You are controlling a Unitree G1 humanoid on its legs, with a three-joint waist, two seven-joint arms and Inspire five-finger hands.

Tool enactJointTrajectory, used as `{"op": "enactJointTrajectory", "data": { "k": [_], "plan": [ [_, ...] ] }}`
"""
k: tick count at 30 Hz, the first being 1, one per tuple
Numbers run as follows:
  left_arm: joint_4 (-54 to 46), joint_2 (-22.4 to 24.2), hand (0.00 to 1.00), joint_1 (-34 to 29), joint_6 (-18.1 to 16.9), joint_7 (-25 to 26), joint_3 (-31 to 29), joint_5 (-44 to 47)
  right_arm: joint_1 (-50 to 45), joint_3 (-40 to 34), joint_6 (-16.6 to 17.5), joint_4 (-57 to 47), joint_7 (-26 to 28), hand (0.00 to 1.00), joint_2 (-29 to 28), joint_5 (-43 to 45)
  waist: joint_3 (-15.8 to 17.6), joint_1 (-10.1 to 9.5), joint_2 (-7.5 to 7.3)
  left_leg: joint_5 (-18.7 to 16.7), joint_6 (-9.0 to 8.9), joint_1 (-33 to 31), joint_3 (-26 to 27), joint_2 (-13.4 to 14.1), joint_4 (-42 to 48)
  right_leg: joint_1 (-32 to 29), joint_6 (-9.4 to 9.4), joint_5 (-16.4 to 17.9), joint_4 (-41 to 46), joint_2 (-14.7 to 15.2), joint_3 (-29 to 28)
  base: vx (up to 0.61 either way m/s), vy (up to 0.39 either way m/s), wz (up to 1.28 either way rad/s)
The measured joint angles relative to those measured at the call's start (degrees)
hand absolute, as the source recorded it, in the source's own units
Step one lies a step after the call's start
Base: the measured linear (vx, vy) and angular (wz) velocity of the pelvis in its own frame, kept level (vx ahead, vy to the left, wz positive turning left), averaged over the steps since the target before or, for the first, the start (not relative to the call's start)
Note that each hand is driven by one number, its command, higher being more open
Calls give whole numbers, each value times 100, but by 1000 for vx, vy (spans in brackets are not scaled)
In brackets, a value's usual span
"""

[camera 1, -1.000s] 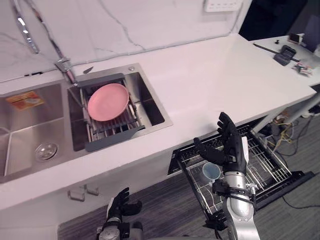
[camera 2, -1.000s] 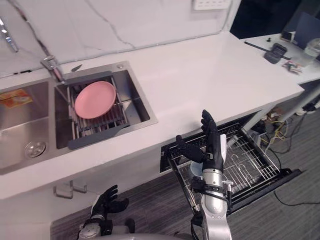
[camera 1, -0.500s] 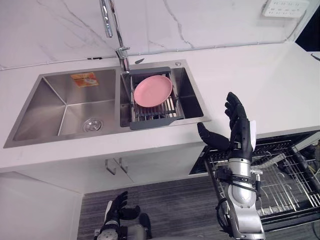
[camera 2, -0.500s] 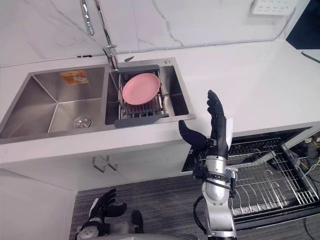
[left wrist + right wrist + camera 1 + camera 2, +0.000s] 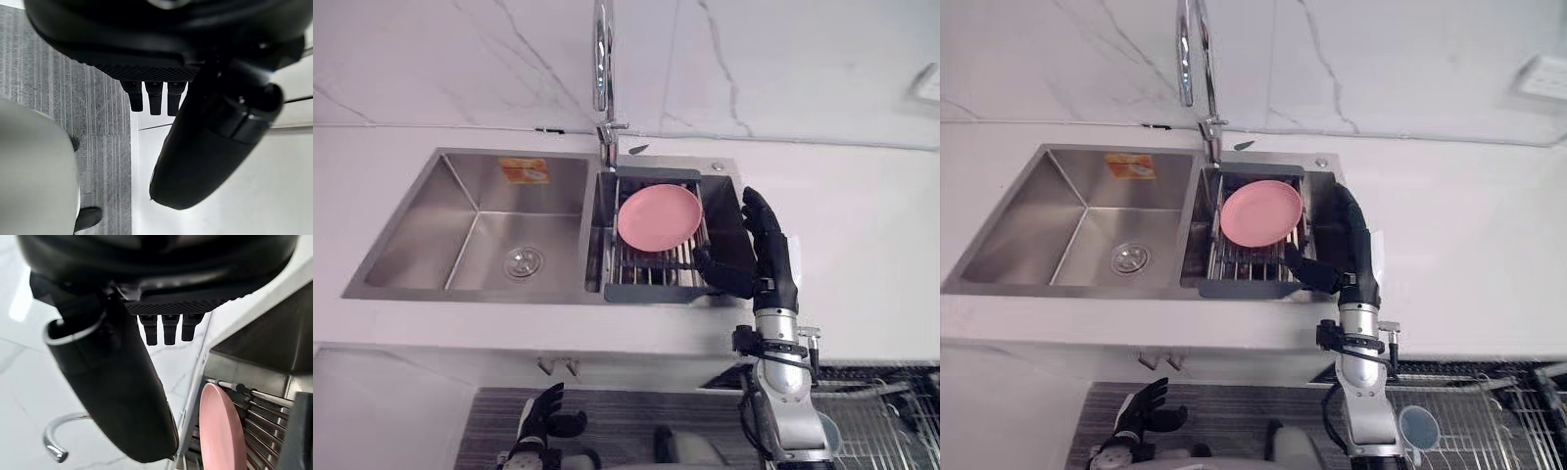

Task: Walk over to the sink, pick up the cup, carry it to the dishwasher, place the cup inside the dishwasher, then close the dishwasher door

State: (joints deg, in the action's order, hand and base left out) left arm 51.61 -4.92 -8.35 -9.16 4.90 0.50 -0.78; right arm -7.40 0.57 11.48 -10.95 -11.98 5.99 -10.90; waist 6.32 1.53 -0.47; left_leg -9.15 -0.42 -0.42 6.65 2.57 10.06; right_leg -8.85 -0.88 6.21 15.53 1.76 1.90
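Hovering beside the right basin of the sink (image 5: 460, 225), the robot's right hand (image 5: 766, 257) holds nothing, its fingers (image 5: 757, 211) straight and spread, the thumb reaching toward the pink plate (image 5: 659, 216) propped in the dish rack (image 5: 651, 291). The blue cup (image 5: 1418, 426) sits in the dishwasher rack (image 5: 1498, 411) below the desk (image 5: 871, 245), well apart from that hand. The left hand (image 5: 538, 421) hangs low near the floor, loose and empty. A careless swing could knock the plate; the dishwasher door looks not yet shut.
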Motion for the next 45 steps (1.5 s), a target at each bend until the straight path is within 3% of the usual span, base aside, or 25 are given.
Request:
{"op": "enactJointTrajectory", "data": {
  "k": [6, 12, 23, 24, 25, 32, 38, 45],
  "plan": [
    [-6, 22, 90, 25, 1, -3, -17, -58, -218, -163, -1, -109, 37, 90, 5, 1, 43, -20, 16, -233, -210, 16, 23, 141, 772, 819, 40, -35, -664, -60, 145, 157, -21, 12],
    [-31, 34, 90, 32, 0, -55, 17, -153, -274, -164, 2, -239, 48, 90, 26, -10, 57, -50, 52, -224, -197, 90, 6, 90, 437, 897, 8, -193, -1062, -59, 144, 66, 41, 1],
    [29, 55, 90, 48, 4, -11, 86, -164, -277, -187, -2, 174, 95, 90, 31, -183, 64, -46, 143, -62, -17, 333, 66, 42, -199, 894, -59, -475, -1390, -97, -43, -5, 23, -9],
    [32, 58, 90, 48, 4, -4, 85, -164, -276, -188, -3, 202, 96, 90, 31, -209, 63, -46, 153, -42, -16, 331, 66, 40, -237, 893, -62, -536, -1445, -103, -51, -34, 6, -4],
    [138, 67, 90, 41, 10, 5, 83, -163, -279, -183, -53, 405, 99, 90, 59, -278, -115, -47, 116, 252, -65, 326, -187, 73, -838, 809, 22, -1074, -1944, -235, -121, 0, 0, 0],
    [201, 95, 90, 47, 10, 6, -29, -155, -279, -183, -63, 522, 93, 90, 55, -303, -117, -53, 116, 252, -65, 408, -185, 76, -835, 887, 20, -1076, -1943, -235, -120, 0, 0, 0],
    [291, 158, 90, 47, 13, 16, -301, -115, -282, -185, -276, 747, 55, 90, -2, -560, -118, -80, 112, 252, -65, 660, -186, 77, -791, 1150, 9, -1068, -1894, -230, -123, -24, 5, 1],
    [358, 215, 90, 43, 21, 16, -573, -16, -283, -218, -378, 740, -71, 90, 5, -1125, -117, -147, 81, 171, -103, 886, -267, 53, -737, 1328, -73, -881, -1662, -191, -100, -109, 0, 6]
  ]
}}
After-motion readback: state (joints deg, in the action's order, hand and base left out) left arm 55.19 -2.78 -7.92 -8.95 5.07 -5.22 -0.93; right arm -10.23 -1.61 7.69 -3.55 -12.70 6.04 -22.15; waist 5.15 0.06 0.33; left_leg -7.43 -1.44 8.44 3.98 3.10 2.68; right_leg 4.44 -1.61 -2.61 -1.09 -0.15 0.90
